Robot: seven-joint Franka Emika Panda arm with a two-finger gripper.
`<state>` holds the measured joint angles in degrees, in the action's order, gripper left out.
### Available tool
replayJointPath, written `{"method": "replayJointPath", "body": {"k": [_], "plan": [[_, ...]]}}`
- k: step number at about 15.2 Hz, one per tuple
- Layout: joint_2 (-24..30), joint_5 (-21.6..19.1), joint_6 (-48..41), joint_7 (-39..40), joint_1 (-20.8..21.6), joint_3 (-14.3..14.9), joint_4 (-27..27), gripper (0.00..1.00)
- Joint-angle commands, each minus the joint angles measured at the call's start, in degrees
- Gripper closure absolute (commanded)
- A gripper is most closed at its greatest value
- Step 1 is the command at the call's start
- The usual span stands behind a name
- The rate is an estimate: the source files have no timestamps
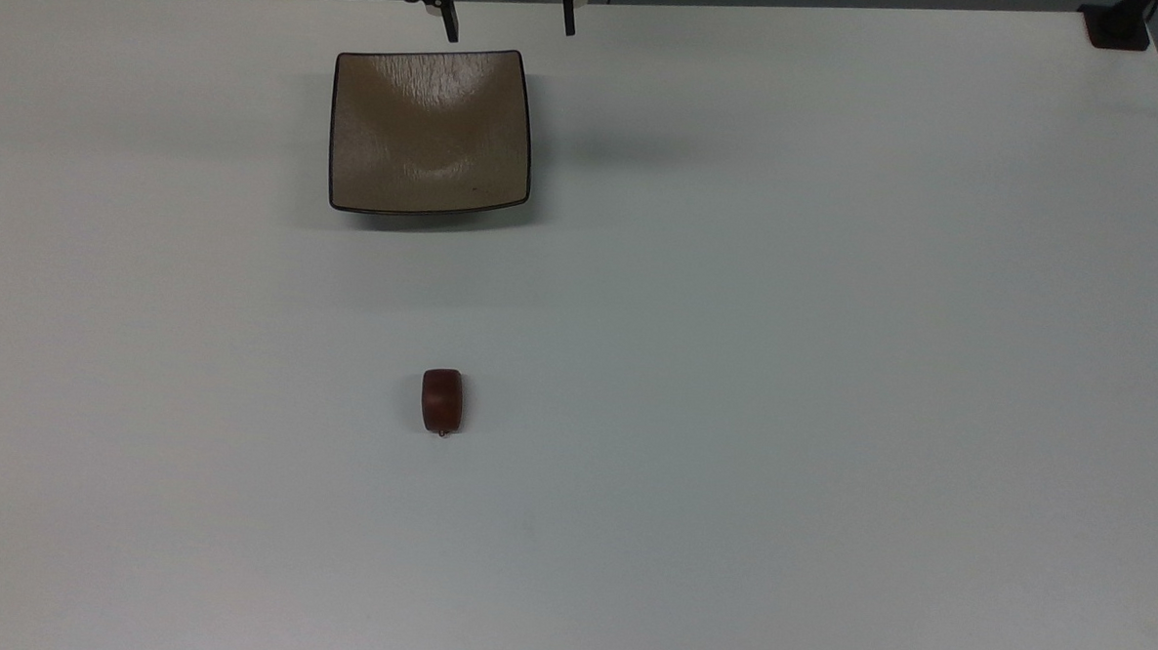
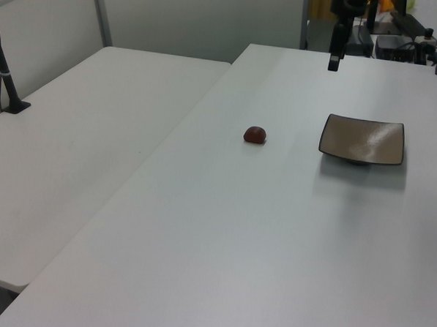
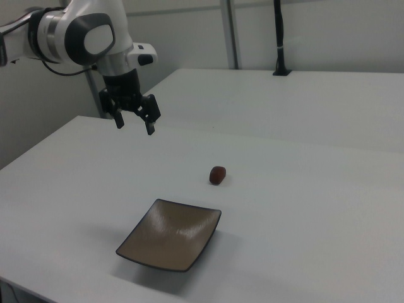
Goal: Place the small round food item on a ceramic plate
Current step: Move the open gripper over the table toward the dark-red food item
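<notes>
One small round food item [image 1: 442, 400] is lying on the near white table [image 1: 831, 375], and one square ceramic plate [image 1: 429, 131] is sitting there too. One robot arm [image 3: 82, 35] is hanging overhead, carrying one gripper [image 3: 134, 124]. Two tables are standing side by side, counting the far one [image 2: 81, 127].

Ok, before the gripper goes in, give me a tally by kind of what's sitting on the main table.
Small round food item: 1, reddish-brown, lying on the bare tabletop apart from the plate
Ceramic plate: 1, square, tan, nothing on it
Total: 2 things on the white table
The gripper hangs open above the table, holding nothing.
</notes>
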<state>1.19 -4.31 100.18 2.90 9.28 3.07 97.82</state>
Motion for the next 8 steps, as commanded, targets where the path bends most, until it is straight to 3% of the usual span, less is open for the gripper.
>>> {"method": "replayJointPath", "body": {"k": [1,8], "plan": [[-3.03,-0.43,0.01,0.71,0.22,0.62,-4.47,0.00],[-12.34,-1.13,0.27,0.26,-0.05,0.89,-15.72,0.00]]}}
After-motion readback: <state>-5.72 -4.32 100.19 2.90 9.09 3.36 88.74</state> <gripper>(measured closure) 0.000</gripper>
